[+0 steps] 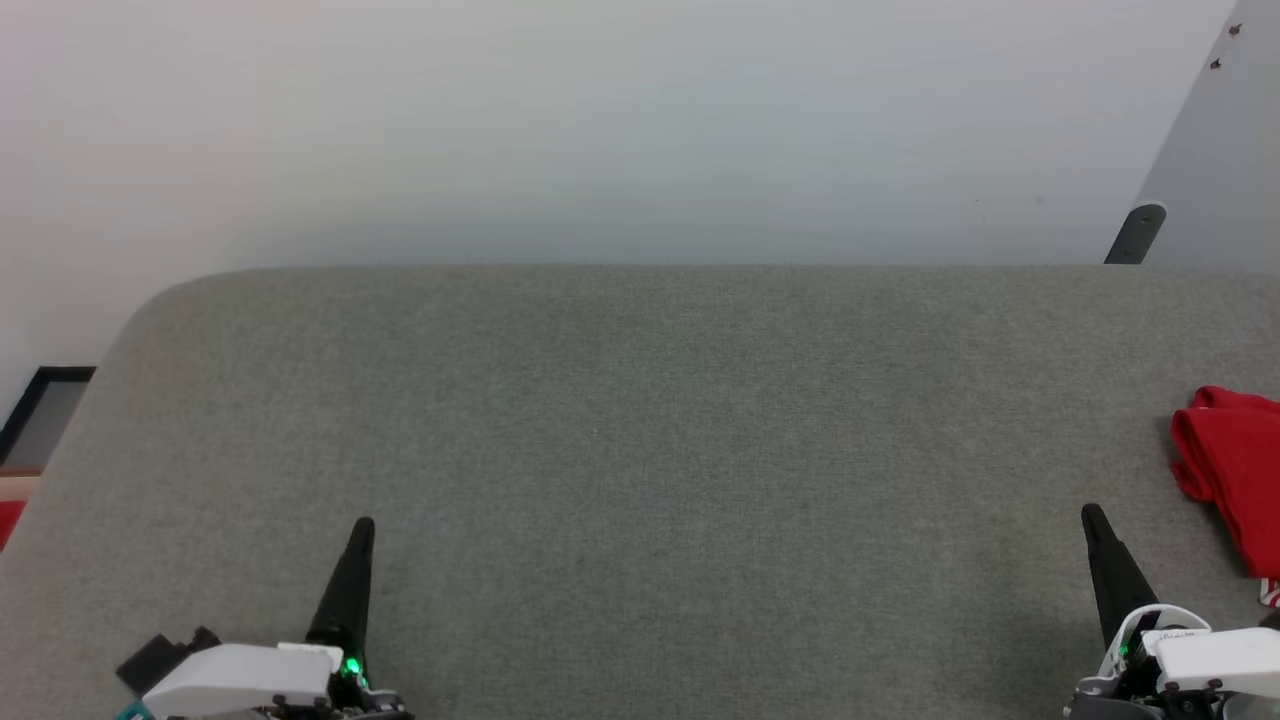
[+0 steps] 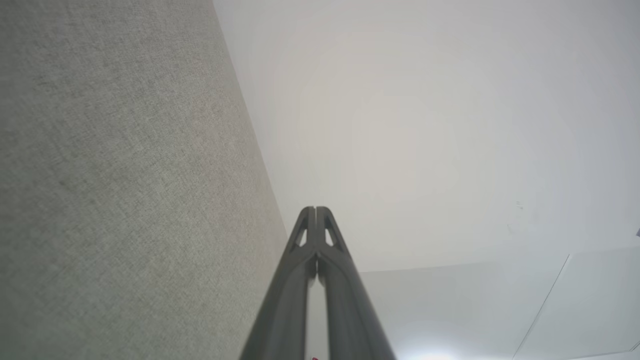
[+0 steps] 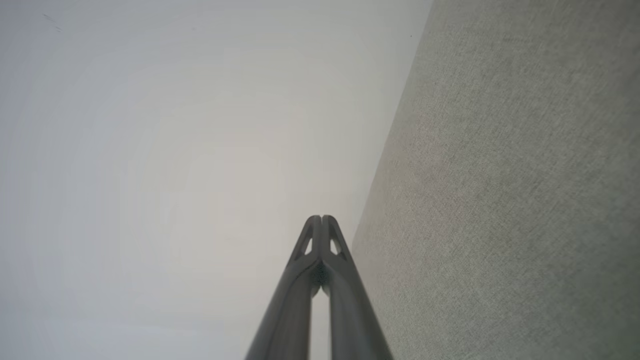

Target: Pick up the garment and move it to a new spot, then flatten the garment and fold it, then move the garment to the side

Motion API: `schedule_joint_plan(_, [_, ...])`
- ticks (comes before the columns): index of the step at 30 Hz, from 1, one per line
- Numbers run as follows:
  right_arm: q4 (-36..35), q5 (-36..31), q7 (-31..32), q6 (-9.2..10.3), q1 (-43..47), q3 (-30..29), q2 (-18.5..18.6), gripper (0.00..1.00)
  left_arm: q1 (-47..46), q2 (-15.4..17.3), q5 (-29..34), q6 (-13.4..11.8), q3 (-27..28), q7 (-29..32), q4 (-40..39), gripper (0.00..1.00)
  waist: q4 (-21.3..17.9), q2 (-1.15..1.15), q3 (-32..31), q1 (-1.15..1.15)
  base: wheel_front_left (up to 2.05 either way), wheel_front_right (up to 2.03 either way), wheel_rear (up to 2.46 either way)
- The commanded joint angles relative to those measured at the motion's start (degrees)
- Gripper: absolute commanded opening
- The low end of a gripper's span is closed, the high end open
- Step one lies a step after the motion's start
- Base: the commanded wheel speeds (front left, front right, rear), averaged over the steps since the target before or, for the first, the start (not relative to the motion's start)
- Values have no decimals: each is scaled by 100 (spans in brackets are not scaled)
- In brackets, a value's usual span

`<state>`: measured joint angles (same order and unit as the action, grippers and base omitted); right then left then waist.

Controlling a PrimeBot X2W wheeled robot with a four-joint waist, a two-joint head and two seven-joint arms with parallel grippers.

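The garment (image 1: 1235, 470) lies as a folded red bundle at the far right edge of the grey table (image 1: 640, 450) in the head view, partly cut off by the frame, with a bit of white-and-red trim at its lower end. My right gripper (image 1: 1092, 514) is shut with nothing in it, near the front edge, a short way left of and below the garment. At the lower left, my left gripper (image 1: 364, 527) is shut and empty too. In each wrist view the fingertips meet: left gripper (image 2: 316, 208), right gripper (image 3: 321, 217).
The grey fabric table top (image 2: 110, 175) runs wide between the two grippers, with a rounded far-left corner. Behind it stands a pale wall (image 1: 600, 120). A dark bracket (image 1: 1135, 235) sits at the far right, and a dark frame (image 1: 40, 410) shows past the left edge.
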<state>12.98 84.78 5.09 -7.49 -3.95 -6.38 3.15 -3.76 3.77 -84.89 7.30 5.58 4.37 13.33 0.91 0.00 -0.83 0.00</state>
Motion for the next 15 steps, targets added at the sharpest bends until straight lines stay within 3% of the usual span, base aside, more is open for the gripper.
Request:
schedule_joint_plan(1, [8,120,30,-1,-82,-11,-13,0,-111,-15,-106,26,26,30,-4,0,-8,0,9,0,0,0,0])
schedule_joint_plan(15, [83,594,122,0,-219,-18,-31,0,-228,-71,-578,31,84,173,60,0,-64,0,71,0,0,0,0])
